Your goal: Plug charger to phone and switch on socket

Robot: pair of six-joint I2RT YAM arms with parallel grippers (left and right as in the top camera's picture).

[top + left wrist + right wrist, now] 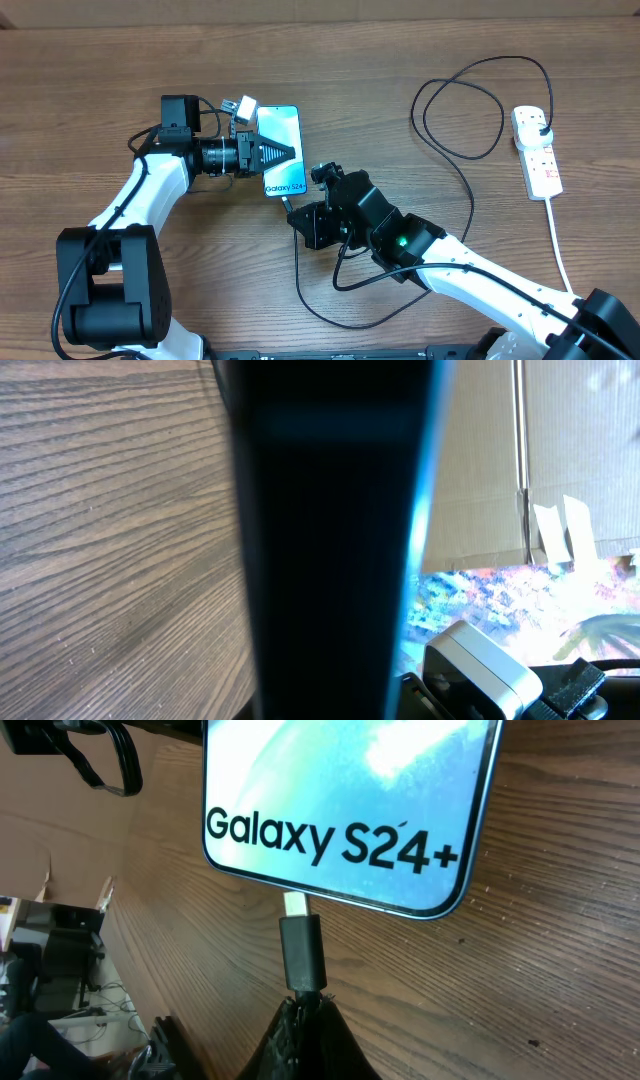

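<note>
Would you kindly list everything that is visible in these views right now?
phone: one, teal screen, table centre, in the left gripper.
charger: one, black, connector at the phone's bottom edge, plug in the socket.
socket: one, white with red switches, right side of the table.
cord: one, white, running from the socket toward the near edge.
table: one, brown wood.
left gripper: one, black, shut on the phone.
right gripper: one, black, shut on the charger's connector.

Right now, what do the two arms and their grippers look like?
Both are white-linked with black joints and thin black cables alongside: left arm, right arm. The left gripper and right gripper are black with tapered fingers. A green light glows near the right wrist.
</note>
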